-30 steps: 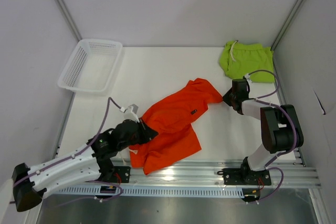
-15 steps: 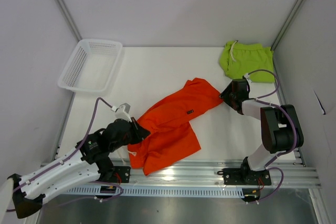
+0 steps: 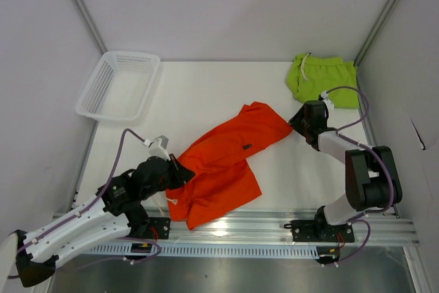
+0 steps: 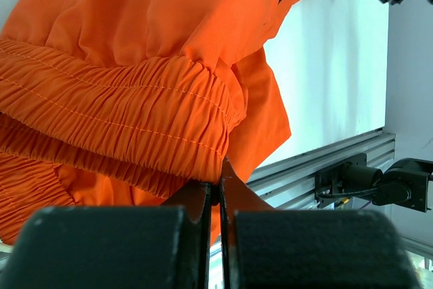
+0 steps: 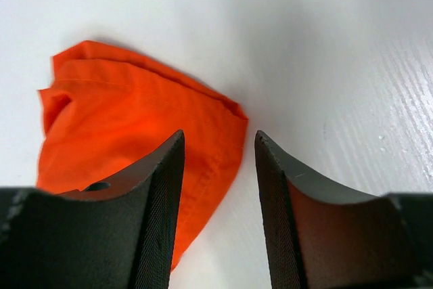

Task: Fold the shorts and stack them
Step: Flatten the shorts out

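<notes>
Two pincers work one garment. The left gripper (image 4: 218, 194) is clamped tight on the gathered elastic waistband of the orange shorts (image 3: 223, 162), at their near left end. The right gripper (image 5: 218, 141) stands parted and holds nothing, just over their far right corner. The shorts lie crumpled mid-table (image 3: 206, 94). The lime green shorts (image 3: 322, 80) lie bunched at the far right.

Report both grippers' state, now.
Left gripper: shut, pinching the orange shorts.
Right gripper: open, holding nothing, with a corner of the orange shorts lying under it.
</notes>
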Robot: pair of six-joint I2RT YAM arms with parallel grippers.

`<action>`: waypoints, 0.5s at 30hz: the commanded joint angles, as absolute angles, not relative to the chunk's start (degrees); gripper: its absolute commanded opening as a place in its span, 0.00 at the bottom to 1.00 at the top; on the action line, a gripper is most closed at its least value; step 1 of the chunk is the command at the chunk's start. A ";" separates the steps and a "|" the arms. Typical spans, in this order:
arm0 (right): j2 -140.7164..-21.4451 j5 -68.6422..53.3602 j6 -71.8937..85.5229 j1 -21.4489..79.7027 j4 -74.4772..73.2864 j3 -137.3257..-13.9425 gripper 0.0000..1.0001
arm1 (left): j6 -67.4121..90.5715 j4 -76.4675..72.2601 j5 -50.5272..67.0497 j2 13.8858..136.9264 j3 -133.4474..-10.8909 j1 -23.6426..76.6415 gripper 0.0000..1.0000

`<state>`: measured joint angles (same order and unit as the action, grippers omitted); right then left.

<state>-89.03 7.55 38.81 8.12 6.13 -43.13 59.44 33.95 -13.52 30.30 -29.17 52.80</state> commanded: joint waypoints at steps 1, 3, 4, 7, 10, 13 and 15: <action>-85.70 10.81 36.39 10.19 7.12 -44.38 0.48 | 59.06 32.26 -13.62 30.06 -29.18 52.38 0.00; -86.04 10.64 36.47 10.72 7.21 -44.56 0.48 | 59.06 31.91 -13.27 30.23 -29.00 52.38 0.00; -86.39 10.20 36.65 11.07 7.03 -44.73 0.48 | 59.06 31.73 -13.18 30.50 -28.92 52.38 0.00; -88.76 8.80 37.79 11.16 6.42 -45.44 0.47 | 59.06 31.64 -13.10 30.85 -28.83 52.38 0.00; -90.61 7.83 38.49 11.07 6.50 -45.79 0.47 | 59.06 31.64 -13.18 30.76 -28.92 52.38 0.00; -92.81 6.95 38.76 10.99 6.50 -46.58 0.47 | 59.06 31.64 -13.36 30.59 -28.83 52.30 0.00; -94.73 6.24 39.02 10.90 6.24 -47.54 0.47 | 59.06 31.81 -13.36 30.59 -28.83 52.38 0.00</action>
<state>-92.49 7.14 38.04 11.07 6.11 -44.49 59.46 33.56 -13.32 30.74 -28.93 52.73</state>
